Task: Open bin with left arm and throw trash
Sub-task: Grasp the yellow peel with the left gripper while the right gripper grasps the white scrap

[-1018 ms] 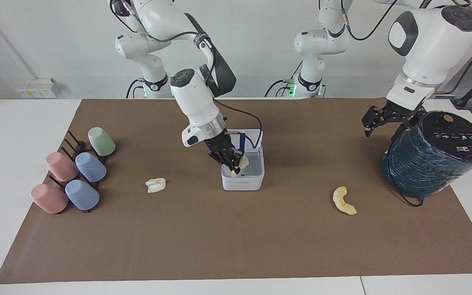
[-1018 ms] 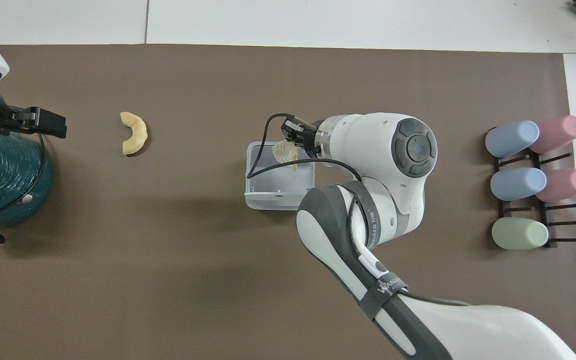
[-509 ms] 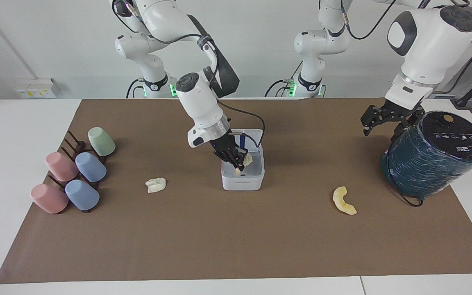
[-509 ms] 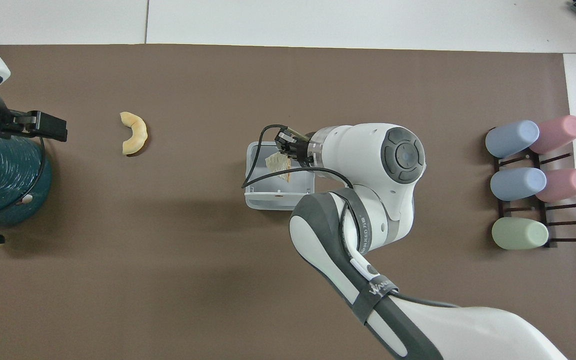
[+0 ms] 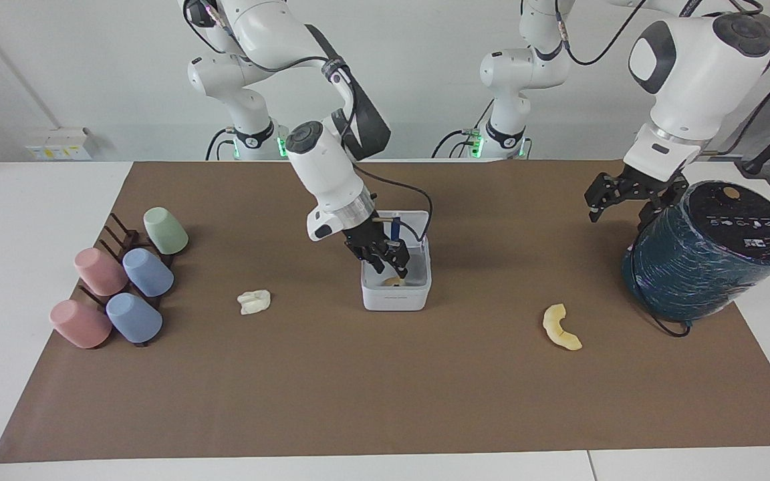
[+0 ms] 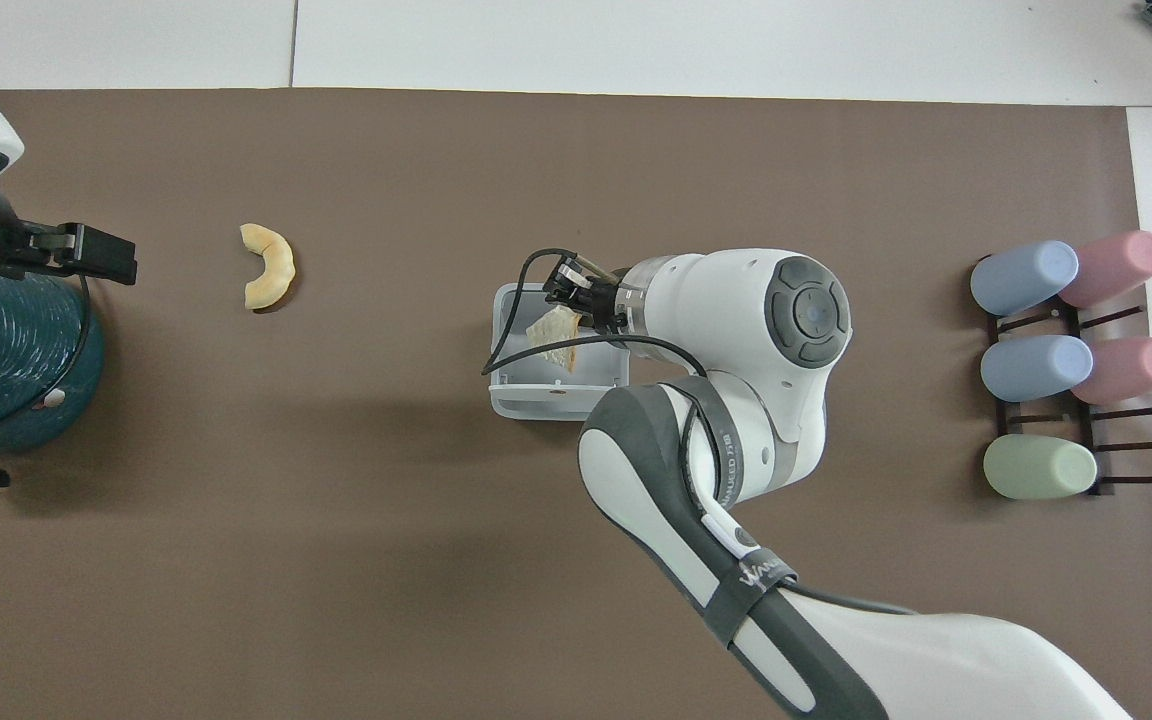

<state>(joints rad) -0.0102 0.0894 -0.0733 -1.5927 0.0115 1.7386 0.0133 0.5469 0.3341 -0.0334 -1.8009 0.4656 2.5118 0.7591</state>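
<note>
I have the right gripper [image 5: 388, 262] over the open bin [image 5: 396, 294], jaws apart, wedge [image 6: 553, 331] dropped inside. Next, I judge: white wad [image 5: 254, 302]. Left gripper [image 5: 615, 197] waits, jaws apart, beside the teal cylinder [image 5: 709, 254].

Right hand [image 5: 388, 260] angled down, fingers parted; left hand [image 5: 619, 197] hovers raised.

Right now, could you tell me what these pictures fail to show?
- Wad: hidden under the right arm in the overhead view.
- Cylinder: cut off by the overhead view's edge.
- Bin floor: mostly covered by the right gripper in the facing view.
</note>
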